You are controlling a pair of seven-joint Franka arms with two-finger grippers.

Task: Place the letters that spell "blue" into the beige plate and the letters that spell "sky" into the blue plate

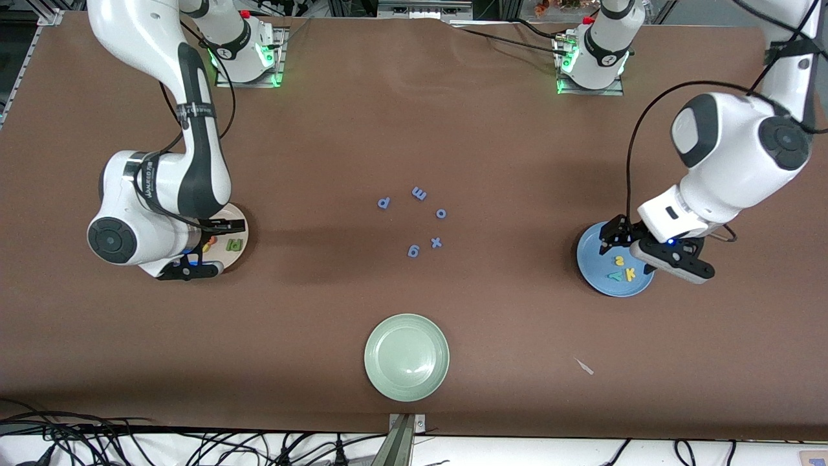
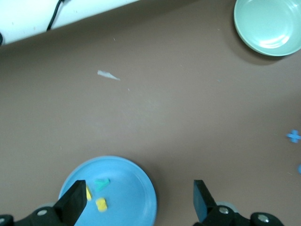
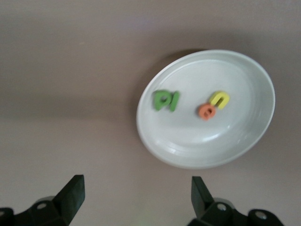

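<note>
The beige plate lies at the right arm's end of the table, partly under that arm. In it lie the green "b", green "l", orange "e" and yellow "u". My right gripper hangs open and empty beside the plate's rim. The blue plate at the left arm's end holds the yellow "s", teal "y" and yellow "k". My left gripper is open over this plate, holding nothing.
A pale green plate sits near the front camera at mid-table. Blue letters p, m, o, x and g lie loose at the centre. A small pale scrap lies on the brown cloth.
</note>
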